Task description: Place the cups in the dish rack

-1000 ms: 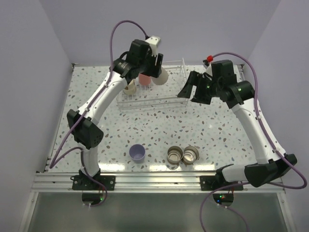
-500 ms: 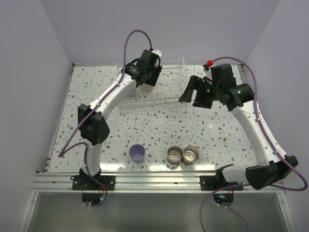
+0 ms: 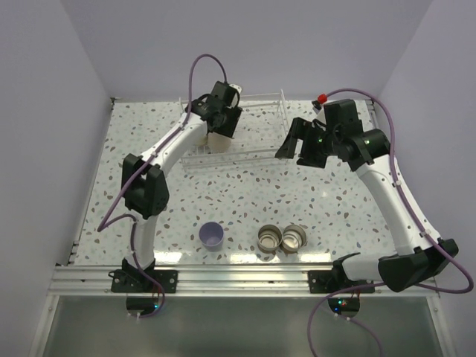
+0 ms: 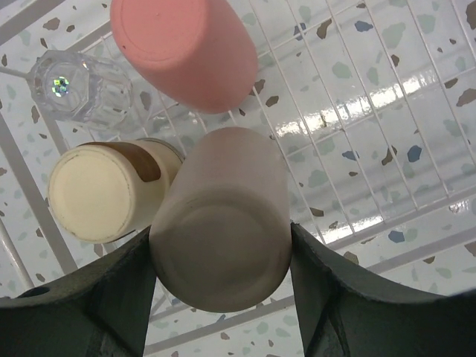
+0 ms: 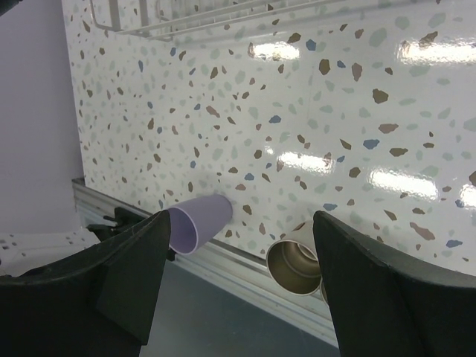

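Note:
My left gripper (image 3: 221, 125) (image 4: 221, 238) is shut on the larger beige cup (image 4: 220, 223) (image 3: 219, 141), held bottom-up inside the dish rack (image 3: 277, 111) (image 4: 401, 219). Beside it in the rack are a coral-red cup (image 4: 186, 48), a tiny clear cup (image 4: 82, 85) and a cream cup with a brown patch (image 4: 104, 190), all upside down. My right gripper (image 3: 297, 141) (image 5: 242, 275) is open and empty, hovering right of the rack. A lavender cup (image 3: 212, 235) (image 5: 197, 223) and two steel cups (image 3: 270, 239) (image 3: 294, 238) stand at the table's near edge; one steel cup (image 5: 297, 260) shows in the right wrist view.
The right half of the rack floor (image 4: 357, 82) holds nothing. The rack's corner (image 5: 186, 22) shows at the top of the right wrist view. Purple walls enclose the speckled table (image 3: 245, 201) on three sides; a metal rail (image 3: 238, 279) runs along the front.
My left arm has swung back and down, bringing the beige cup into the rack beside the other cups. My right arm has barely moved.

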Controlling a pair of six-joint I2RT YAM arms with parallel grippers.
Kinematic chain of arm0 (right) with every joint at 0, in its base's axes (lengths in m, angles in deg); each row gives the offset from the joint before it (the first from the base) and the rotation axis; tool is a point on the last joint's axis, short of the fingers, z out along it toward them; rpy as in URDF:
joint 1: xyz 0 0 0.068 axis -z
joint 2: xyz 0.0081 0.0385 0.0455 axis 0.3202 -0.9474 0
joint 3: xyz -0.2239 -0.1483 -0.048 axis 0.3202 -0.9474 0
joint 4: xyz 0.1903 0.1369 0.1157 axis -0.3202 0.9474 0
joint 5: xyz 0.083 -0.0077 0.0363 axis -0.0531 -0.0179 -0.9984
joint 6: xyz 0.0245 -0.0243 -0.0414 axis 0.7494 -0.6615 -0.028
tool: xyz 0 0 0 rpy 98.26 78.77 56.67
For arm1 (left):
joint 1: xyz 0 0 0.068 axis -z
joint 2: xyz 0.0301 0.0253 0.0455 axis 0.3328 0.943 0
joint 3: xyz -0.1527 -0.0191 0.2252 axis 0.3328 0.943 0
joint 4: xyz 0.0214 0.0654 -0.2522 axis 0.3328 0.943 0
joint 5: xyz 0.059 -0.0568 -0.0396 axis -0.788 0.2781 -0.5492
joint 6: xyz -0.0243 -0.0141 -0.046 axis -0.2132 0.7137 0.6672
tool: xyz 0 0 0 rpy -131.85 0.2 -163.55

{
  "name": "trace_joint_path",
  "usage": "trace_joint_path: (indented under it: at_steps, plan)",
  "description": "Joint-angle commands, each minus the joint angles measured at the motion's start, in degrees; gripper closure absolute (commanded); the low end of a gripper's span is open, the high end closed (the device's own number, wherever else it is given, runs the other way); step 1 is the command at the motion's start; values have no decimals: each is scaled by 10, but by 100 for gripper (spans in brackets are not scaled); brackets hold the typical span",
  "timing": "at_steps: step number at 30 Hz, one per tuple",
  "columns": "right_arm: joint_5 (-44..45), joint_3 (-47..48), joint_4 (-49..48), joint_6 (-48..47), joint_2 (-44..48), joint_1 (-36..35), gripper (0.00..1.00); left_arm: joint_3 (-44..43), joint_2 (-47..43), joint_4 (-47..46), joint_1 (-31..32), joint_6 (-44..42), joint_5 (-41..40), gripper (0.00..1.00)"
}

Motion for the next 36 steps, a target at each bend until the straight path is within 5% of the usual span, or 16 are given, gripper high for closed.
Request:
trace_joint_path:
  at_steps: [1,8,18,26,27,36]
  plan:
    - [11,2,-2,-6,-1,1,19,10,-5,-32,-18,15,26,97]
    - [7,4,-3,-9,-10,1,19,17,-6,-40,-20,18,39,82]
    - [1,9,-4,-17,-23,1,19,14,-18,-48,-21,23,46,30]
    - [-1,4,-5,-26,-25,1,19,-5,-28,-43,-22,22,50,10]
    - [-2,3,-6,-27,-24,1,19,-8,-29,-41,-22,22,49,2]
    - [-37,20,-10,-72,-44,-34,18,-25,-86,-55,-22,30,20,0]
